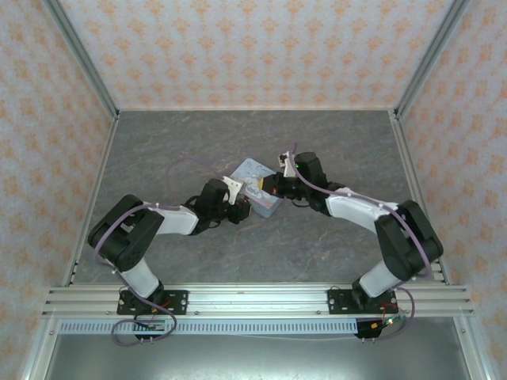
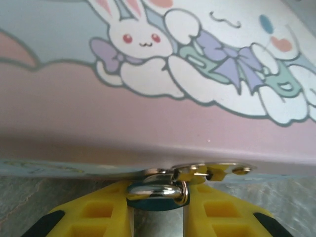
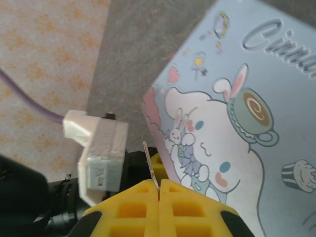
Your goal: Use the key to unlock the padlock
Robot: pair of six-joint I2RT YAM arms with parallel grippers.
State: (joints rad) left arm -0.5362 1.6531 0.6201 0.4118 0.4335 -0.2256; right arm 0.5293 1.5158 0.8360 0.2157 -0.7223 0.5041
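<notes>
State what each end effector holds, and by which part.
Right end effector: the key, by its lower end. Left end effector: nothing yet; its fingers are open around the padlock.

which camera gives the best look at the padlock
Left wrist: the padlock sits close between the yellow fingers, at the clasp of the tin. From top external it is too small to tell; right wrist catches the tin lid and key.

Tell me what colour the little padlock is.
Padlock: teal, with silver shackle; left wrist view.
</notes>
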